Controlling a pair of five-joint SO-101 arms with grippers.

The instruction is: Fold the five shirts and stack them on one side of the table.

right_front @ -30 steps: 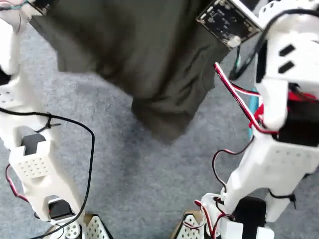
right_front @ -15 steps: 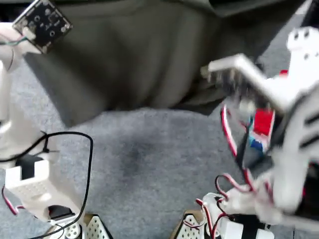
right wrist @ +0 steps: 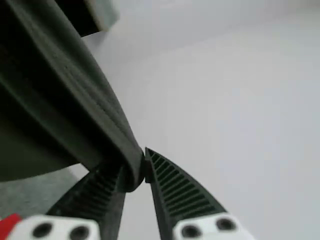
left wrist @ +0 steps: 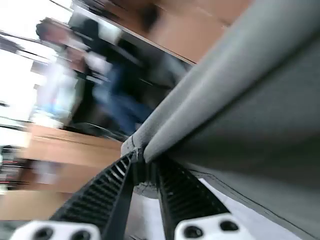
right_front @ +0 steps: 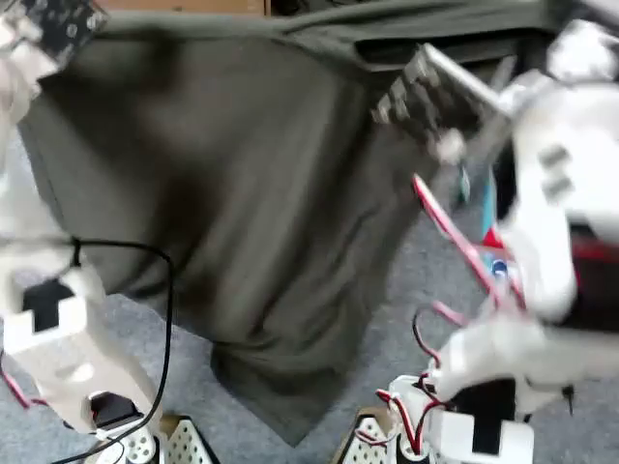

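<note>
High view: a dark olive shirt [right_front: 261, 213] hangs spread wide between the two arms, its lower corner trailing down over the grey table [right_front: 198, 391]. Left wrist view: the left claw [left wrist: 144, 162] is pinched tight on a hem of the shirt, with cloth stretching away from its tips. Right wrist view: the right claw [right wrist: 134, 167] is clamped on a bunched fold of the same shirt, the rest hanging off to one side.

Arms: white printed shells [right_front: 68, 338], black servos [right_front: 44, 300]. Black cable [right_front: 170, 319] on one, red-white leads [right_front: 447, 230] on the other. Bare camera PCBs [right_front: 430, 97]. Left gripper [left wrist: 145, 162], right gripper [right wrist: 136, 167]: black ribbed fingers [left wrist: 100, 195], white screw-holed bases [left wrist: 200, 230].
</note>
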